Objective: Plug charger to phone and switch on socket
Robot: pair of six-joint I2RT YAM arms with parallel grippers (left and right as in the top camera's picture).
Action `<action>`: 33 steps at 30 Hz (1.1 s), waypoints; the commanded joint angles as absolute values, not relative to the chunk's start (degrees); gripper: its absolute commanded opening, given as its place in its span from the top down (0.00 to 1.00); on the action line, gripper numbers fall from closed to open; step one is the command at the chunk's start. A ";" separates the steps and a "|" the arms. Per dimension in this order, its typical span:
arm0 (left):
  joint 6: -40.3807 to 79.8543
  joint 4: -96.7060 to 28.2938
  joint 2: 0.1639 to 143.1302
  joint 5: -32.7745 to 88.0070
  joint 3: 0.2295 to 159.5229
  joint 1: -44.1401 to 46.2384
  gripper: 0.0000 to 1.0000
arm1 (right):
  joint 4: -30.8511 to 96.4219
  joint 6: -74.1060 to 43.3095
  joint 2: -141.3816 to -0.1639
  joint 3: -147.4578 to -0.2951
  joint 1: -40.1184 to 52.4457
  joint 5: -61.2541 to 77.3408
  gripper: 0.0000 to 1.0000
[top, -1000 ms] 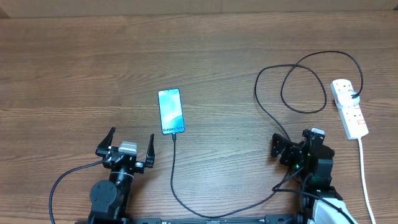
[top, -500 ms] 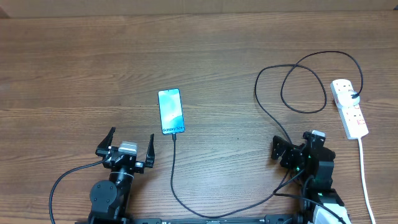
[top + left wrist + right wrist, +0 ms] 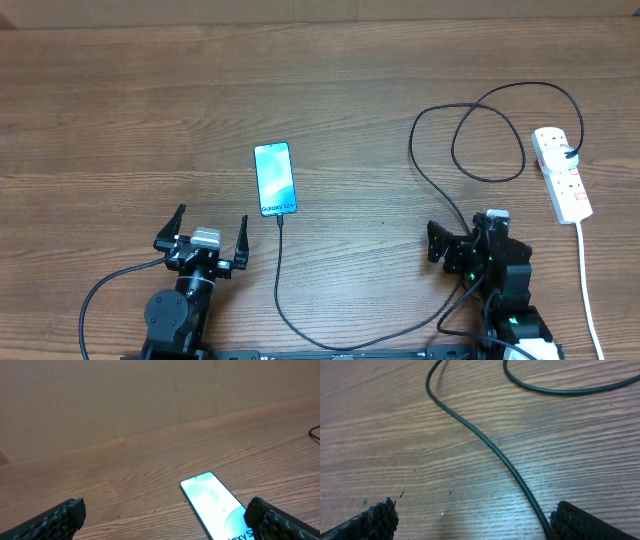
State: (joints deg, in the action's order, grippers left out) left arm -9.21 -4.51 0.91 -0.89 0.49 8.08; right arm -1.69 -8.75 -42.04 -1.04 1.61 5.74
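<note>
Two claws, both spread wide and holding nothing, sit along the lower edge of the overhead view. At lower left, the left gripper [image 3: 212,216] points up toward the phone [image 3: 275,179], which lies flat on the wooden table [image 3: 120,110] just left of centre, its screen lit. The charger [image 3: 283,270] meets the phone's lower end and looks plugged in, though the tip is too small to be sure. From there the cable runs down, across the bottom and up past the right gripper [image 3: 455,238] at lower right. It then loops to the black plug in the socket [image 3: 563,180] at the right edge. So the plugging step seems done. What is left, by my reading, is the socket's switch: whether it is on cannot be told, and neither claw touches it.
</note>
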 commanded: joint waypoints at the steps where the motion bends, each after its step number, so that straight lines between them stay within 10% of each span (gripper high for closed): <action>1: -9.87 -4.40 0.25 -0.45 0.27 7.42 0.00 | -0.36 -6.96 -38.85 -0.43 2.02 5.43 0.00; 33: -9.87 -4.40 0.25 -0.43 0.27 7.42 0.00 | 4.43 -7.16 -18.61 -0.45 6.70 4.56 0.00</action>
